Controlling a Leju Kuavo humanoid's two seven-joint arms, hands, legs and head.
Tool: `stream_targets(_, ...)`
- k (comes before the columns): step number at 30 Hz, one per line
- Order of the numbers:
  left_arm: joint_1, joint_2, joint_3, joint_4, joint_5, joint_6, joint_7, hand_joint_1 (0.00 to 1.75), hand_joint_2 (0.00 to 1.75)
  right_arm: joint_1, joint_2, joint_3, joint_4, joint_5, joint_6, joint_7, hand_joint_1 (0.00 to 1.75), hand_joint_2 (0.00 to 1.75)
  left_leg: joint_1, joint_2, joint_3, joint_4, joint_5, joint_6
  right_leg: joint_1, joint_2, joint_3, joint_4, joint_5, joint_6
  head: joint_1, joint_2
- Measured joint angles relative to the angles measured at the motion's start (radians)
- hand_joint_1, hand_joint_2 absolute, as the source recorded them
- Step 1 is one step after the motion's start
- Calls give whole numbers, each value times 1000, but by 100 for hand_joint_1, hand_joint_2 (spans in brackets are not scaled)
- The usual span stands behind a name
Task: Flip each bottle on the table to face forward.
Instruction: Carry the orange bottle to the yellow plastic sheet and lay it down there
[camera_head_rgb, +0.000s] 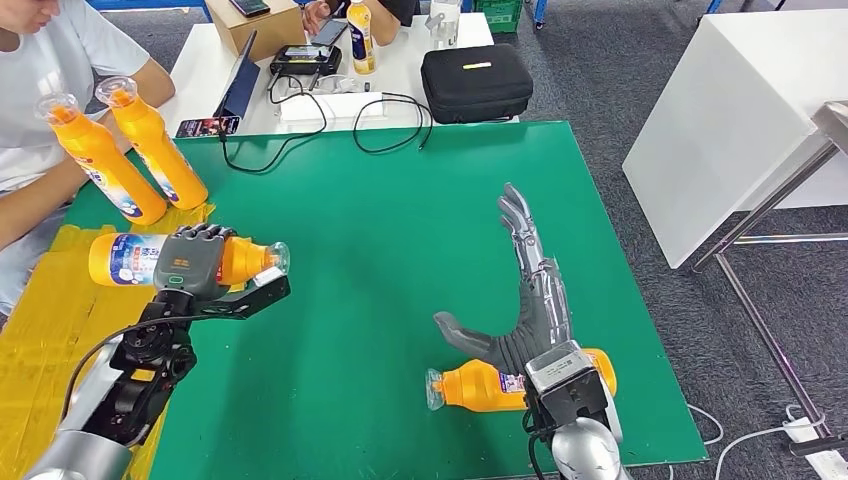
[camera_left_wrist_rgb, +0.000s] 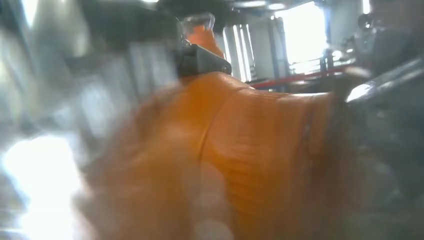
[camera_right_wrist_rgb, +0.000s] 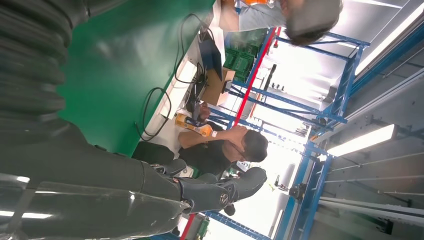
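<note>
Left hand clamped round orange bottle, lifted sideways over table's left edge, likely mid-turn. Right hand flat, fingers spread, holding nothing, poised above second bottle lying near front edge, seemingly next. Two upright bottles at far-left corner.

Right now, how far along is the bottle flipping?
Done: two bottles stand upright at the far-left corner. In hand: the left hand grips one orange bottle lying sideways. Left: another bottle lies on the green mat beneath the open right hand.
</note>
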Motion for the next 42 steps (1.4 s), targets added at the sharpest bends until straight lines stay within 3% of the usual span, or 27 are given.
stream_targets(18, -46, 0, 66, 266, 53, 1, 62, 175, 175, -1, 0, 2, 3, 7, 8, 12, 0, 175, 0, 0, 0, 0, 0, 0, 0, 0, 0, 0, 0, 0, 0, 0)
stream_targets(36, -83, 0, 134, 380, 97, -21, 59, 174, 175, -22, 0, 6, 20, 9, 12, 14, 0, 175, 0, -1, 0, 0, 0, 0, 0, 0, 1, 0, 0, 0, 0, 0)
stream_targets(37, -85, 0, 141, 389, 101, -23, 58, 164, 175, -24, 0, 6, 22, 10, 12, 14, 0, 175, 0, -1, 1, 0, 0, 0, 0, 0, 2, 0, 0, 0, 0, 0)
stream_targets(41, -95, 0, 162, 418, 113, -39, 56, 31, 175, -30, 0, 8, 29, 11, 12, 15, 0, 175, 0, -1, 2, -1, 0, 0, 0, 0, 3, 0, 0, 0, 0, 0)
stream_targets(42, -98, 0, 167, 424, 114, -46, 57, 16, 175, -31, 0, 9, 30, 11, 12, 16, 0, 175, 0, -1, 3, -1, 0, 0, 0, 0, 4, 0, 0, 0, 0, 0)
